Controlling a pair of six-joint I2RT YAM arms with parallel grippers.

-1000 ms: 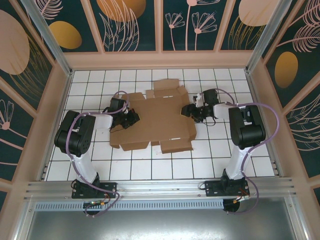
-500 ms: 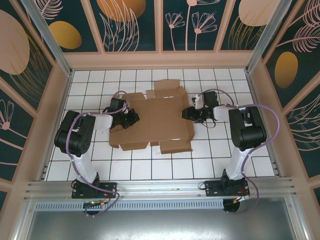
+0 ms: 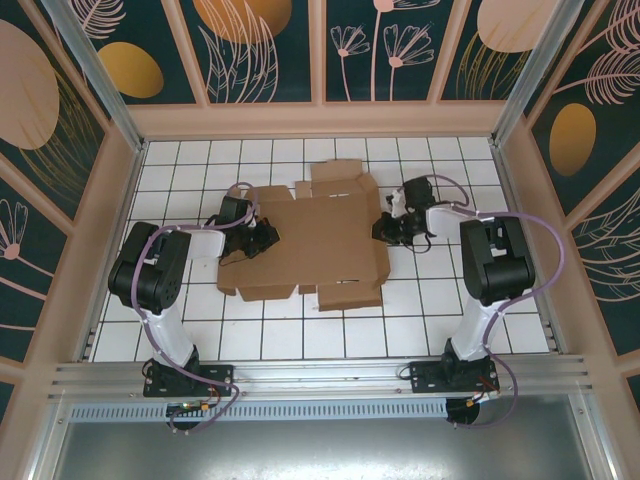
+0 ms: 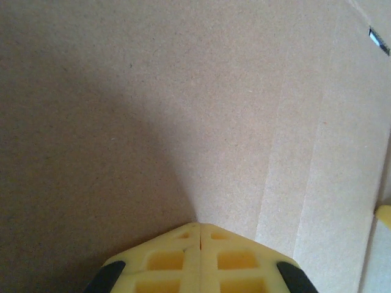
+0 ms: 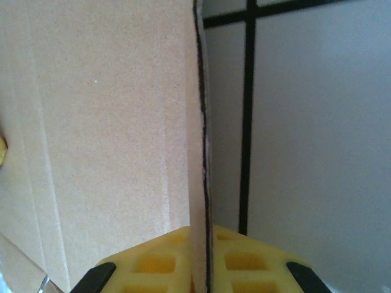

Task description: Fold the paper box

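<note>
The paper box (image 3: 320, 235) is a flat brown die-cut cardboard sheet with flaps, lying in the middle of the tiled table. My left gripper (image 3: 262, 238) is over its left part, shut and empty. In the left wrist view its yellow fingertips (image 4: 200, 227) meet, pointing at the cardboard (image 4: 183, 91). My right gripper (image 3: 385, 228) is at the sheet's right edge. In the right wrist view its jaws (image 5: 200, 232) are shut on the thin cardboard edge (image 5: 197, 122), which stands upright between the two yellow fingers.
The white tiled table (image 3: 420, 300) has free room in front of and to the right of the sheet. Dark flowered walls (image 3: 320, 120) with tan frames close in the back and sides. A metal rail (image 3: 320, 375) runs along the near edge by the arm bases.
My right gripper's jaws have closed onto the right edge of the paper box. The left arm has stayed where it was, shut.
</note>
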